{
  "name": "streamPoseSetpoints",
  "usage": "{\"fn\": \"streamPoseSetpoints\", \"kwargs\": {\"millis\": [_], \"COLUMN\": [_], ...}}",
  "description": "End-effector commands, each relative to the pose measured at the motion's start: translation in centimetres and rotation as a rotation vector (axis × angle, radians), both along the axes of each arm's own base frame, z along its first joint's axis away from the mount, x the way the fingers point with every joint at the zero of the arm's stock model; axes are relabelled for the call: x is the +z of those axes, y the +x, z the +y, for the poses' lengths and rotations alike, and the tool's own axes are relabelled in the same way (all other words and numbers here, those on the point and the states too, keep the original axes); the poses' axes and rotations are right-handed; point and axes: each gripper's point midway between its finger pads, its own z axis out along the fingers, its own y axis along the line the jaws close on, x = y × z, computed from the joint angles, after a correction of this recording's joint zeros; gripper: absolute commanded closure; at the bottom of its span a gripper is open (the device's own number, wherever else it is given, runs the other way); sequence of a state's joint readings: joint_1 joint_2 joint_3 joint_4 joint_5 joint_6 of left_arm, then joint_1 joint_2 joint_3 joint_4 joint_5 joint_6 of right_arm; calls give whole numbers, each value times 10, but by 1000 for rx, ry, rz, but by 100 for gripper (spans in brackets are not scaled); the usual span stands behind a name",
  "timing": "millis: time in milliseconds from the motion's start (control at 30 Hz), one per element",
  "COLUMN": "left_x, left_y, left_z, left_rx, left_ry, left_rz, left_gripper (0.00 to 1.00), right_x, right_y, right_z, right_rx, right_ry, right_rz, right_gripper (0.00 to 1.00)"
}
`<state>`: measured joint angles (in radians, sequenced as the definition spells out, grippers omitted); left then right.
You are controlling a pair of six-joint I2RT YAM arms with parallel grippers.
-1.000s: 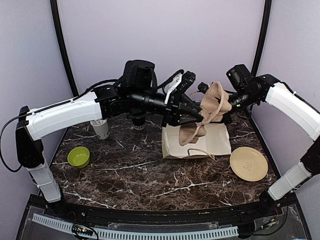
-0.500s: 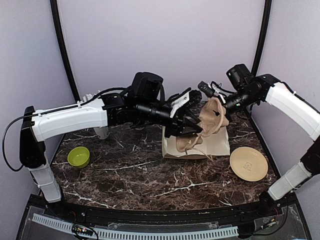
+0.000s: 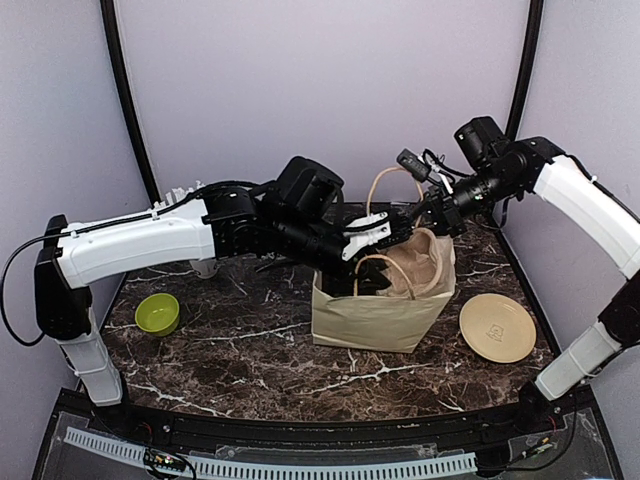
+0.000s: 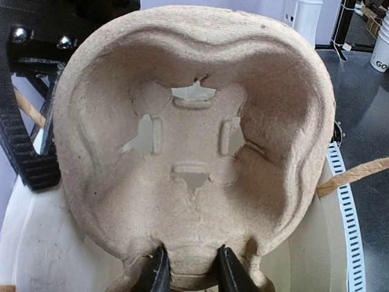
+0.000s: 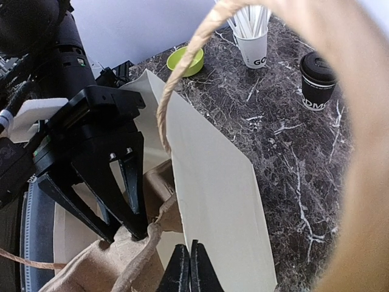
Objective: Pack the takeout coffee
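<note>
Coffee cup (image 5: 318, 79), black lid on, stands upright on the marble table (image 5: 285, 152), outside the bag and not yet packed. It is held by neither arm and shows only in the right wrist view. Near it is a pale cup of straws (image 5: 253, 38), and further off a green bowl (image 5: 185, 59). The paper bag (image 3: 375, 320) stands upright mid-table with its mouth open, a tan plate (image 3: 497, 327) just to its right. The right gripper (image 5: 188, 267) is pinched tight on the bag's upper rim, with one twine handle looping over its camera. Judged purpose: hold the mouth spread and the bag steady so it does not fold. The left gripper (image 4: 191, 274) clamps the narrow middle of a pulp cup carrier (image 4: 194, 182), fingers on either side of that neck, with the cup pocket facing the camera and the carrier hanging inside the bag's mouth. Likely reason: the carrier goes in first as a seat for the cup. Left arm: stretched low from its base rightward across the table, wrist pitched down into the bag opening. Right arm: elbow high at the right, forearm angled in and leftward to the bag's far rim, gripper above the bag top.
</note>
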<state>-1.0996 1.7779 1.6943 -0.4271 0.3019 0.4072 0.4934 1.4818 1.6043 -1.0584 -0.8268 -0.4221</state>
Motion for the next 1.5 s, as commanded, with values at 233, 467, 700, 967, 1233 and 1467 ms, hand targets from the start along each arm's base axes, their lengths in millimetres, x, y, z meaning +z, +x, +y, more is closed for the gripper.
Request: {"fn": "streamPoseSetpoints", "kwargs": {"millis": [233, 467, 700, 967, 1233, 1467], "left_x": [-22, -36, -49, -64, -98, -132], "left_y": [-40, -47, -49, -47, -40, -37], "left_z": [46, 48, 53, 50, 48, 50], "left_rx": [35, 68, 99, 135, 179, 200], "left_ry": [268, 379, 453, 495, 583, 670], "left_rz": [158, 238, 279, 321, 339, 348], "left_gripper": [72, 73, 73, 73, 73, 72], "right_x": [-14, 0, 42, 73, 67, 61], "right_y": [-6, 9, 6, 19, 17, 17], "right_z": [30, 41, 24, -19, -28, -31], "right_rx": [31, 8, 50, -60, -97, -116], "right_ry": [-35, -31, 8, 52, 49, 46], "right_rz": [68, 65, 16, -102, -114, -121], "right_gripper": [100, 70, 50, 44, 43, 43]}}
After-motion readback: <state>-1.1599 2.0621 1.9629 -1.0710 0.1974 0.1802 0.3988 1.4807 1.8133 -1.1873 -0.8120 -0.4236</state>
